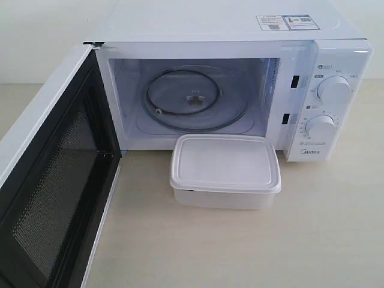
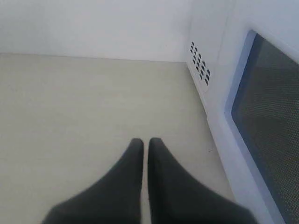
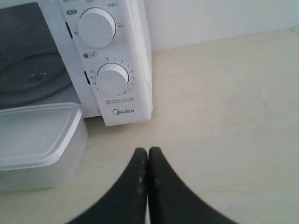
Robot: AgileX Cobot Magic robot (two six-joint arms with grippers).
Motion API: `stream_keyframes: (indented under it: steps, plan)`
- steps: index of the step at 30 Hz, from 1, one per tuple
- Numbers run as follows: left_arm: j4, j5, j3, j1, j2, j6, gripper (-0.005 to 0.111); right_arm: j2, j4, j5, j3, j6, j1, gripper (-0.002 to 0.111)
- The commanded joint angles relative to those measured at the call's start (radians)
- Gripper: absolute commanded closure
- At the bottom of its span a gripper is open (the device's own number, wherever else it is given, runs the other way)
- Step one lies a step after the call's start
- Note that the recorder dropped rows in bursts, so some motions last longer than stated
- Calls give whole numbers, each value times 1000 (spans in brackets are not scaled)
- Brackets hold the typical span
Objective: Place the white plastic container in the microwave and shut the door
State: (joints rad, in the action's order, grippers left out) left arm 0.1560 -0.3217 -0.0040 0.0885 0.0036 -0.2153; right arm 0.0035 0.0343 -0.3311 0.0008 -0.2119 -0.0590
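The white plastic container (image 1: 225,171) sits lidded on the table just in front of the microwave (image 1: 240,78). The oven cavity is open, with only the glass turntable (image 1: 195,99) inside. The door (image 1: 51,174) is swung wide to the left, its black mesh inner face showing. Neither gripper appears in the exterior view. My left gripper (image 2: 145,142) is shut and empty over bare table, on the outer side of the door (image 2: 266,116). My right gripper (image 3: 147,151) is shut and empty, low over the table to the right of the container (image 3: 37,140), near the knob panel (image 3: 110,65).
The pale wooden tabletop (image 1: 288,240) spreads in front of and to the right of the microwave. A white wall (image 2: 93,28) stands behind. The open door takes up the left front of the table.
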Motion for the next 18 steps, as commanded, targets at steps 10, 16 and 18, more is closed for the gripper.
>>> stream_keyframes:
  steps: [10, 16, 18]
  plan:
    - [-3, 7, 4, 3, -4, -2, 102, -4, -2, 513, -1, 2, 1, 108]
    - [-3, 7, 4, 3, -4, -2, 102, -4, -2, 1102, -1, 3, 1, 108]
    - [-3, 7, 4, 3, -4, -2, 102, -4, -8, 1254, -1, 6, 1, 108]
